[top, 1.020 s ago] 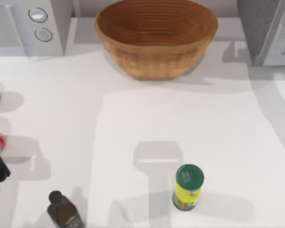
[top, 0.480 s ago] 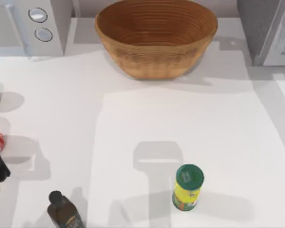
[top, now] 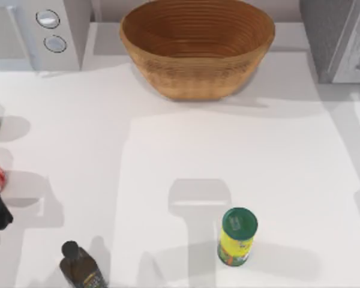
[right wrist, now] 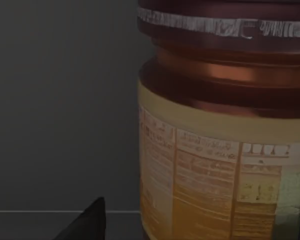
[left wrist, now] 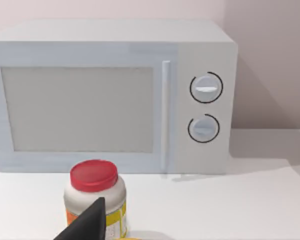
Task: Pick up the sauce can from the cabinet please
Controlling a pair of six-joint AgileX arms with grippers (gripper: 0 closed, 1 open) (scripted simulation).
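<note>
Top view: we saw a bright white table [top: 168,150] with soft grey shadows | left wrist view: evenly lit, no glare | right wrist view: dim, sauce can [right wrist: 220,150] in shade.

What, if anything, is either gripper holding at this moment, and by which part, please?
It cannot be told. The right wrist view shows the sauce can very close, but no fingers closed on it.

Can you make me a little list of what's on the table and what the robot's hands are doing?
sauce can: close in front of the right wrist camera, in a dim grey space
right gripper: one finger beside the can
left gripper: one finger near a red-lidded jar
microwave: behind that jar
basket: table's back
green-lidded container: front
dark bottle: front left
</note>
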